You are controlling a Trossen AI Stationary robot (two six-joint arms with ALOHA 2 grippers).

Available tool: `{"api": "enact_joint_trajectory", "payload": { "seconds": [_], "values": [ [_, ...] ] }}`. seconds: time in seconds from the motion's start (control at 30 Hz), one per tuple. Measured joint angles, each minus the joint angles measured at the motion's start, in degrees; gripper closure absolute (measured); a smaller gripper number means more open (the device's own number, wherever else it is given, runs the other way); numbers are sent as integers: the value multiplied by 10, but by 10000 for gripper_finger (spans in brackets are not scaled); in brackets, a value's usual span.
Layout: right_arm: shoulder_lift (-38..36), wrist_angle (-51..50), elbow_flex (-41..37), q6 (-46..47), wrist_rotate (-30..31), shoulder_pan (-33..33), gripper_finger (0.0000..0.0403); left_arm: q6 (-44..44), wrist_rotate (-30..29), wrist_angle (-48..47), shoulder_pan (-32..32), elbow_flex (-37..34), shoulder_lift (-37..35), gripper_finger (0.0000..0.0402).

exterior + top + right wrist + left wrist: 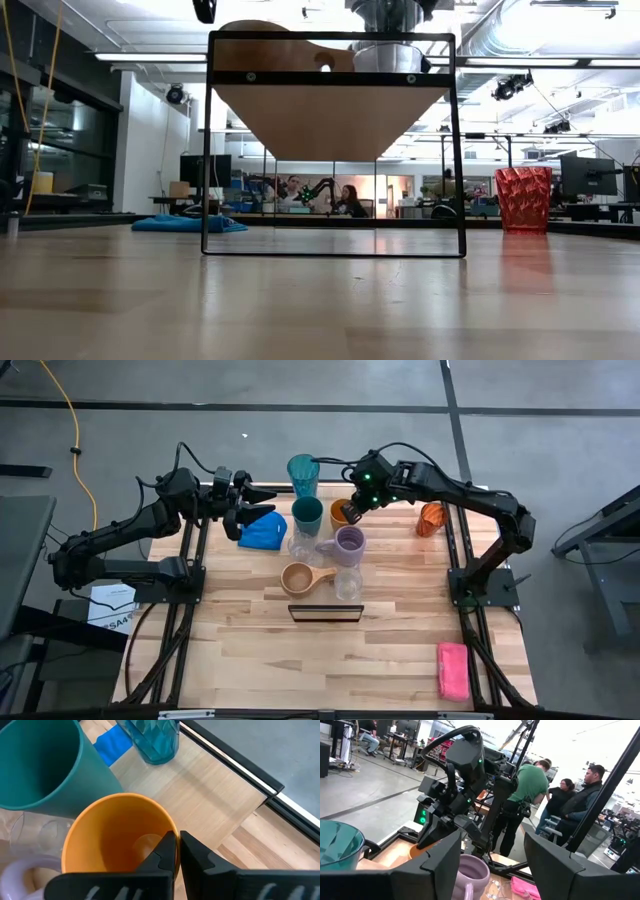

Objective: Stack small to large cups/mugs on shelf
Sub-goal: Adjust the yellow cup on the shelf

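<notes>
Cups crowd the far middle of my table (pixel 400 650), all of them on the shelf (pixel 400 565), the small light-wood board raised on a black frame between the two arm bases. From above I count the tall teal tumbler (pixel 303 475) farthest back, the dark green cup (pixel 307 515) just in front of it, and the orange cup (pixel 341 513) beside the green one on the right. In front of those sit the lavender mug (pixel 349 543), the tan mug (pixel 299 577) with its handle pointing right, and two clear glasses, one (pixel 303 546) between the green cup and the tan mug and the other (pixel 347 584) just in front of the lavender mug. The red cup (pixel 432 518) stands apart, on the table top to the right of the shelf.

My right gripper (pixel 177 851) is at the orange cup's rim. In its wrist view the two dark fingers are pressed together with the tips right at the lip, and I cannot tell whether the cup wall is caught between them.

My left gripper (pixel 262 502) hovers above the blue cloth (pixel 263 531) to the left of the shelf, fingers half open and holding nothing. A pink sponge (pixel 452 669) lies near the table's front right corner, and the shelf's black frame (pixel 325 612) shows in front of the cups.
</notes>
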Motion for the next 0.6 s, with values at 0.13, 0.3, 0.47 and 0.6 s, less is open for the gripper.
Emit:
{"api": "enact_joint_trajectory", "payload": {
  "seconds": [0.13, 0.3, 0.47, 0.6],
  "values": [
    [0, 0, 0, -1, -1, 1, 403, 0, 0, 0, 0, 0, 0, 195],
    [0, 0, 0, 0, -3, 2, 403, 0, 0, 0, 0, 0, 0, 195],
    [0, 0, 0, 0, -6, 2, 403, 0, 0, 0, 0, 0, 0, 195],
    [0, 0, 0, 0, -7, 3, 402, 0, 0, 0, 0, 0, 0, 195]
  ]
}}
